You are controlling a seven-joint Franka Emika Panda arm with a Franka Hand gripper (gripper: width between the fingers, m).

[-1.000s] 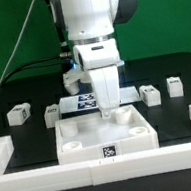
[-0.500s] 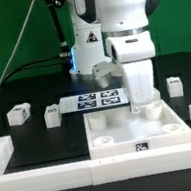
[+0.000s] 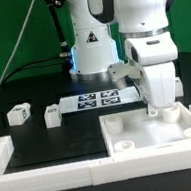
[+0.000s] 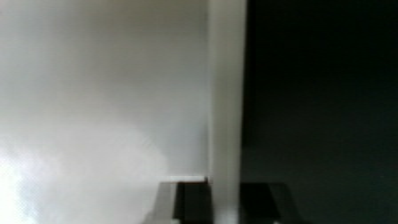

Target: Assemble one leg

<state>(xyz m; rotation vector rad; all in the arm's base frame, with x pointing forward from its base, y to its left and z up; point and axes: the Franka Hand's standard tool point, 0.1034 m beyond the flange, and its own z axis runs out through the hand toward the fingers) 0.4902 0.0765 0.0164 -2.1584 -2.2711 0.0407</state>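
The pincer (image 3: 163, 109) is clenched on the tray's (image 3: 133, 148) back wall (thin, white) — a leg (image 3: 19, 114) and a second leg (image 3: 53, 114) sit on the worktop (image 3: 51, 142), well off to the exterior view's left of the tray.

No words or numbers are legible. A dark triangular sign (image 3: 90, 40) stands on the white robot base (image 3: 94, 55) at the far side; its symbol is too small.

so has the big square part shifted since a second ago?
Yes. The square part slid toward the exterior view's right, judged against the marker board.
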